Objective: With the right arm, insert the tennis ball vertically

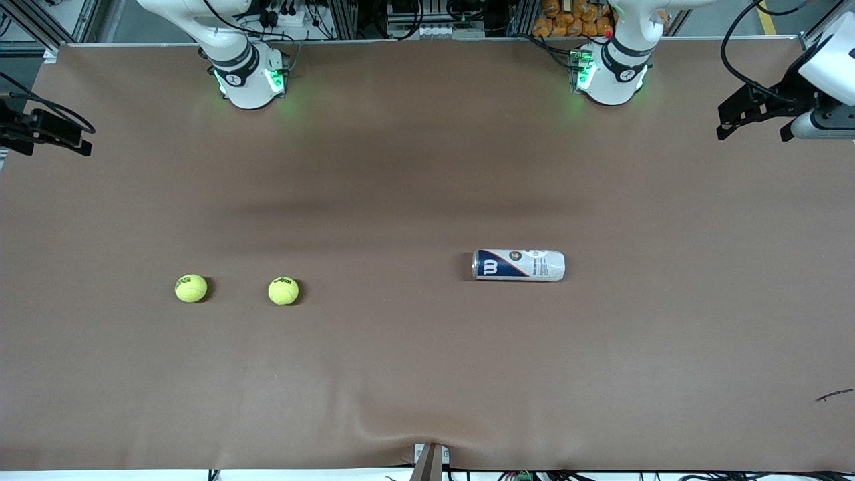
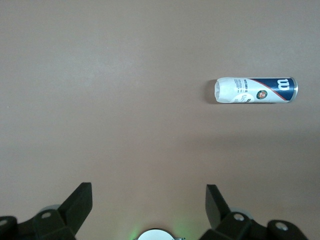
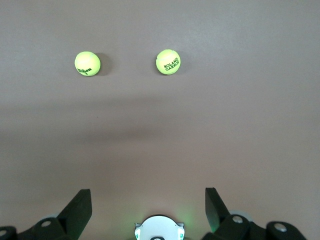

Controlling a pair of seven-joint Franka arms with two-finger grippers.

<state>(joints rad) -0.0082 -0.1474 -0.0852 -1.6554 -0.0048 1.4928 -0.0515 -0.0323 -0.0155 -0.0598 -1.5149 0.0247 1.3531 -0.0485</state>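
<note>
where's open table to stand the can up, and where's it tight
Bare brown table lies between the tennis ball can and the nearer ball, and along the edge nearest the front camera. More lies between the can and the arm bases. Only the gap between that ball and the second ball is tighter. Left gripper and right gripper wait open, up high.

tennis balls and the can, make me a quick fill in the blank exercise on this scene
1. The number of tennis balls on the table is ____.
2. The tennis ball can is not upright but lying on its ____.
3. The left gripper and the right gripper both have their fingers ____.
4. The ball marked Wilson lies nearer the can than the ball marked ____ Garros.

Missing words: two; side; open; Roland
</note>
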